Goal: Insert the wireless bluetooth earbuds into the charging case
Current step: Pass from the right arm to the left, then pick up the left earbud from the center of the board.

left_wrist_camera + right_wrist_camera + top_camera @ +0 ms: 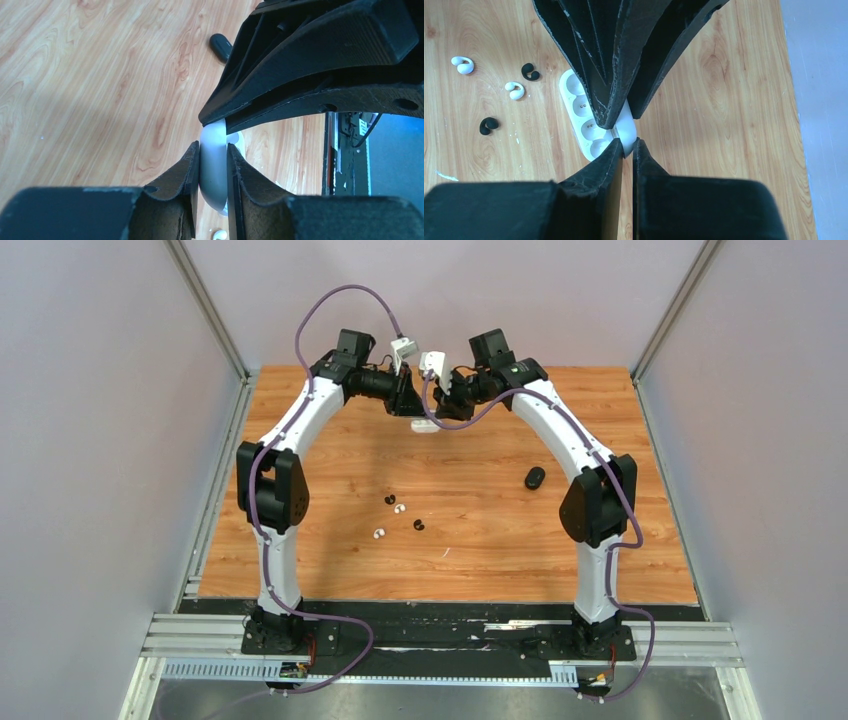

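Far on the counter, the left tool is clamped on the lid of the white charging case; the right tool pinches the lid's edge.

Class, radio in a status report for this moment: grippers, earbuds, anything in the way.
Left gripper and right gripper both shut on the open white charging case. Four earbuds loose on the table, wells empty. Nothing between earbuds and case.
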